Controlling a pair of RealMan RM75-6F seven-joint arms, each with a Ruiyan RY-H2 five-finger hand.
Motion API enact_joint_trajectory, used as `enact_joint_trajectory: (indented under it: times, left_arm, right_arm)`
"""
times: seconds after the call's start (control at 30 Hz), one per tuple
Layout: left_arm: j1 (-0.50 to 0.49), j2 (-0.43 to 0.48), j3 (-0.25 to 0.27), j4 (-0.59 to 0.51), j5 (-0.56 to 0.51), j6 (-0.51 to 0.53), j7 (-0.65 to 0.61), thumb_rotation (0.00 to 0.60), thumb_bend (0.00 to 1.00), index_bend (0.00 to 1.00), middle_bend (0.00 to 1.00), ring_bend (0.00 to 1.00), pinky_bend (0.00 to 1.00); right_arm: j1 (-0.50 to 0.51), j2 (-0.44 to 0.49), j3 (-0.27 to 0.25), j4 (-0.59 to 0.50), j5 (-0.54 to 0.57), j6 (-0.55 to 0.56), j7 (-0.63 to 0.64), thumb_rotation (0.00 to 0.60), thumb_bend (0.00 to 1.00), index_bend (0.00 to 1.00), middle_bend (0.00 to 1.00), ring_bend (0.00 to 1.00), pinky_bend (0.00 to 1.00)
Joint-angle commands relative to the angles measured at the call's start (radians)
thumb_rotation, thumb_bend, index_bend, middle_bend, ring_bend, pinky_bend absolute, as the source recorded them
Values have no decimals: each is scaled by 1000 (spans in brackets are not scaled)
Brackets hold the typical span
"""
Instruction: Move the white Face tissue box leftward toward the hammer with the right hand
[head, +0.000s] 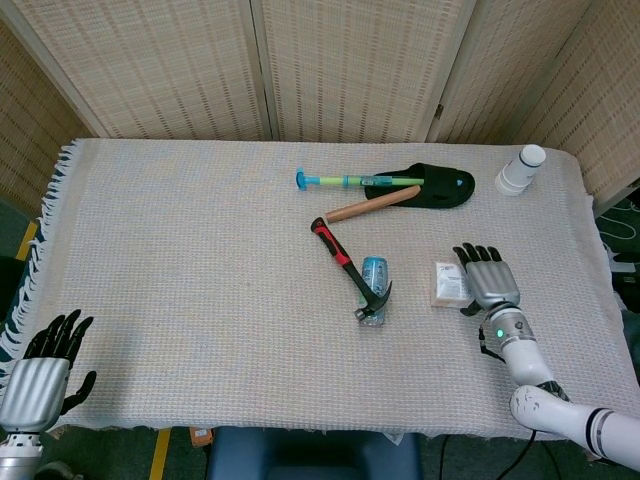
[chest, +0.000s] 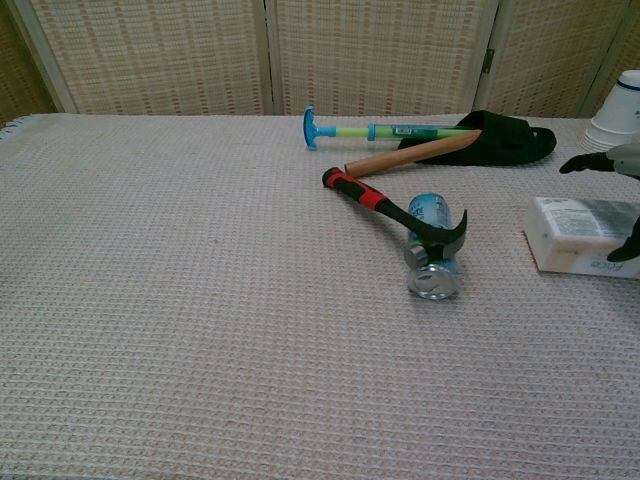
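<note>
White rectangular cardboard tissue box (head: 449, 283) sits unmoved at 3 o'clock of red-and-black claw hammer (head: 349, 269); right hand (head: 488, 282) above it, fingers spread wide, holding nothing; grasp pending.

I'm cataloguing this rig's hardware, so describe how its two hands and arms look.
Both hands have ribbed silver backs and black fingers. The right hand joins a white, rounded arm segment through a wrist showing a small green light and a thin dark cable. The left hand shows the same silver-and-black build.

White tissue box (chest: 578, 238) flat on cloth, right of red-handled hammer (head: 350, 269).
</note>
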Motion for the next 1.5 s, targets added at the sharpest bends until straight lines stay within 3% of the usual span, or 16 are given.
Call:
enact_joint_trajectory:
  times: [0.03, 0.47, 0.73, 0.87, 1.03, 1.17, 1.27, 1.3, 1.37, 1.4, 1.5]
  left_arm:
    - [0, 0, -2, 1, -3, 0, 0, 600, 344, 100, 0, 0, 151]
    - [1, 3, -3, 1, -2, 1, -9, 600, 344, 100, 0, 0, 151]
    - [1, 8, -2, 0, -1, -2, -21, 600, 344, 99, 0, 0, 152]
    - [2, 9, -1, 0, 3, 0, -24, 600, 345, 100, 0, 0, 151]
    - [3, 10, -1, -1, 4, -1, -23, 600, 344, 100, 0, 0, 151]
    - [4, 10, 0, -2, 8, 3, -24, 600, 343, 100, 0, 0, 152]
    - [6, 10, 1, -3, 13, 6, -23, 600, 344, 100, 0, 0, 152]
    - [6, 10, 2, -4, 16, 7, -22, 600, 344, 99, 0, 0, 151]
    - [6, 9, 3, -4, 19, 8, -21, 600, 344, 100, 0, 0, 151]
    - [6, 8, 4, -4, 20, 8, -19, 600, 344, 100, 0, 0, 151]
    - [6, 6, 2, -4, 17, 7, -17, 600, 343, 100, 0, 0, 152]
  right_arm:
    - [12, -9, -10, 10, 12, -8, 3, 600, 0, 0, 35, 0, 0]
    - [51, -41, -49, 49, 38, -23, 24, 600, 0, 110, 163, 16, 0]
    - [59, -57, -63, 61, 27, 2, 37, 600, 0, 229, 272, 77, 0]
    - [57, -69, -69, 72, 14, 26, 43, 600, 2, 364, 338, 120, 0]
    - [30, -72, -53, 79, -86, 64, 138, 600, 25, 432, 384, 171, 0]
    - [-42, -80, -4, 96, -289, 109, 464, 600, 30, 434, 404, 201, 0]
    - [-119, -90, 34, 145, -490, 149, 949, 600, 30, 434, 416, 216, 0]
    - [-146, -97, 37, 185, -571, 177, 1170, 600, 30, 434, 422, 225, 0]
    - [-172, -124, 32, 287, -674, 232, 1467, 600, 30, 434, 427, 232, 0]
    - [-179, -142, 6, 372, -747, 263, 1625, 600, 30, 434, 428, 233, 0]
    - [-180, -218, -45, 616, -854, 344, 1871, 600, 32, 434, 433, 233, 0]
